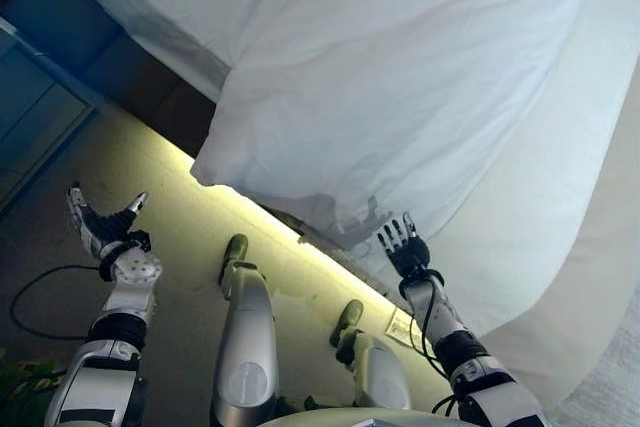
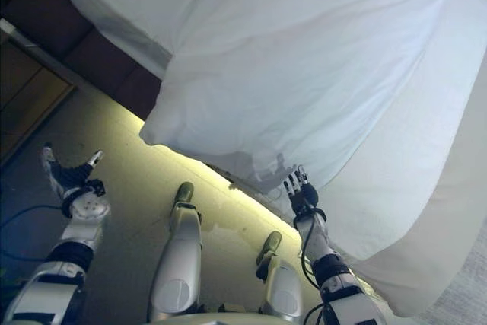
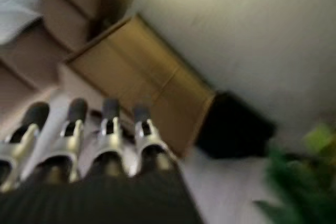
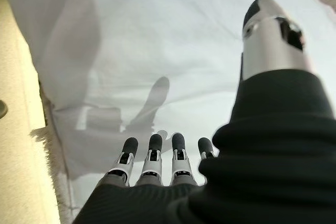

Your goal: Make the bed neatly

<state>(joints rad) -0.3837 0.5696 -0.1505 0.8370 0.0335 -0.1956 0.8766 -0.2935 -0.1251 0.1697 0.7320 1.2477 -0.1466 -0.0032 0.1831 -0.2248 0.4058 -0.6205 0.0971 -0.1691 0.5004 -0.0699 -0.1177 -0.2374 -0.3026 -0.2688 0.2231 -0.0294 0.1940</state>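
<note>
I am finding no text, label, number or sign that I can read in any view. A small pale tag on the floor (image 1: 402,327), just beside my right hand (image 1: 408,252), is showing nothing legible.

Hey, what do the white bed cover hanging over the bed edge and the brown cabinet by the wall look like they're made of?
The white bed cover looks like thin woven fabric, probably cotton, matte: it creases softly, drapes in a loose corner and takes the shadow of the open right hand. The brown cabinet looks like wood or wood veneer with a smooth, slightly satin face, though the view is too blurred to be sure.
</note>
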